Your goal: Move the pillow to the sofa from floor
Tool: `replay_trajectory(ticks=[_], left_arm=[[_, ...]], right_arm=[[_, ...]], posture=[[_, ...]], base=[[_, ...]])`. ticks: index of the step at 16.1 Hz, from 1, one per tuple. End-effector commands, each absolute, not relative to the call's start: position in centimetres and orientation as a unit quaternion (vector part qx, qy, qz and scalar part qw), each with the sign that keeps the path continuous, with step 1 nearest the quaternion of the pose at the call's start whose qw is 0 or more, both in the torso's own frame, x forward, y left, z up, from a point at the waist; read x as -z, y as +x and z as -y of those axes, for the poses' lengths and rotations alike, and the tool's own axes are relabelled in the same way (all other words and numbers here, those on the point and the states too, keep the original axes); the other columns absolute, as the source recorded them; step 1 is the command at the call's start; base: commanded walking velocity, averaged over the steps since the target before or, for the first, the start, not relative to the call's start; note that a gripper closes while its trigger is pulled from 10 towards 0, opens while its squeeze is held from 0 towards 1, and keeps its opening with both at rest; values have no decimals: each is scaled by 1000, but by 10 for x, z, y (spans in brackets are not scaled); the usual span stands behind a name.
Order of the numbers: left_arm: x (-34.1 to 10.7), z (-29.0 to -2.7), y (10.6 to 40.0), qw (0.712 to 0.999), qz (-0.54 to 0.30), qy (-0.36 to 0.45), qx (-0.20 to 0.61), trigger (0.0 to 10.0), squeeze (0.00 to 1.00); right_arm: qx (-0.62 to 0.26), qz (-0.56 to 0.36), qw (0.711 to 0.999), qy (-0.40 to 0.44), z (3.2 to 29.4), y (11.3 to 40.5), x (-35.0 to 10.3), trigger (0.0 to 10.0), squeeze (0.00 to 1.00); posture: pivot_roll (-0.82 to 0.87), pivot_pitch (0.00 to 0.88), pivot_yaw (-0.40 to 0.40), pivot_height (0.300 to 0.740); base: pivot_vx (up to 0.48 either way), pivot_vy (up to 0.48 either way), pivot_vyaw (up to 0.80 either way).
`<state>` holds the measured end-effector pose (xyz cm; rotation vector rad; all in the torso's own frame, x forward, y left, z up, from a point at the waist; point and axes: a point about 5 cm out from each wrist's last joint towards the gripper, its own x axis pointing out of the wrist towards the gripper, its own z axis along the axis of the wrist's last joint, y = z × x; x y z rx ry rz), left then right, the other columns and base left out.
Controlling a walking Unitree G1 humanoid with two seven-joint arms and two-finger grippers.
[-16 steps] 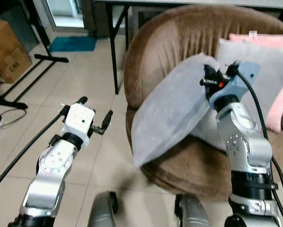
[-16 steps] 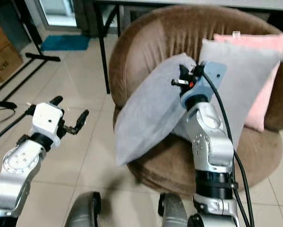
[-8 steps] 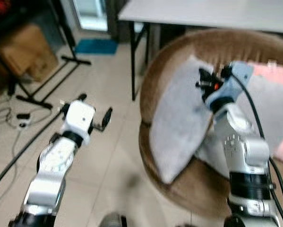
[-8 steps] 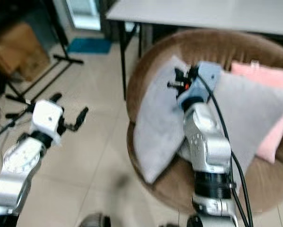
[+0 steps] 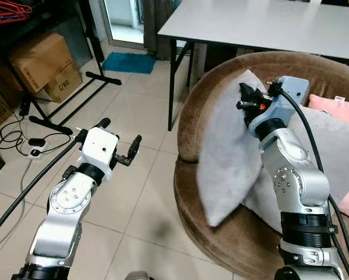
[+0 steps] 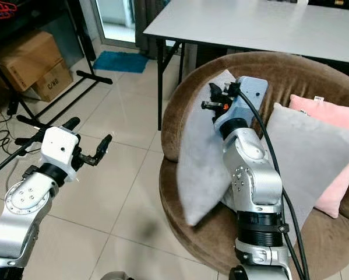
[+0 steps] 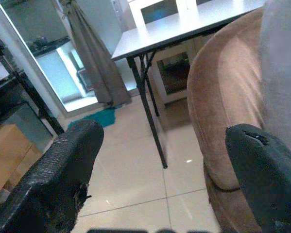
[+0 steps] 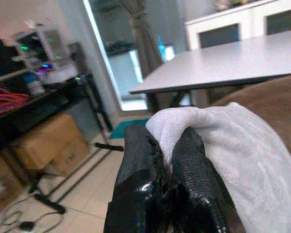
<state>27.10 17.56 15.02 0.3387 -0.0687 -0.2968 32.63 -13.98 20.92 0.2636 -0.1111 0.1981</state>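
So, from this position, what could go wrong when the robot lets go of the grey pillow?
1. The right pincer pinches only the top corner of the grey pillow, which hangs over the left side of the brown sofa. Once released, it may fall onto the floor.
2. The cloth is bunched between the fingers, so it may snag as they open.
3. The second grey pillow behind could push it outward.

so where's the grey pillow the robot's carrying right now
In the left eye view the grey pillow hangs over the left side of the brown sofa, pinched at its top corner by the right pincer.
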Motion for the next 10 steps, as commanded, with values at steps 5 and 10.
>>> replay_trajectory(ticks=[5, 10], left_arm=[[-153, -174, 268, 972, 38, 166, 161, 10000, 0], [-153, -176, 266, 971, 34, 170, 166, 10000, 0]], right_arm=[[-161, 116, 971, 136, 123, 318, -234, 10000, 0], [-175, 114, 968, 137, 117, 318, -233, 10000, 0]], posture=[[-50, 0, 13, 740], [-43, 0, 18, 740]], base=[[281, 0, 0], [302, 0, -785]])
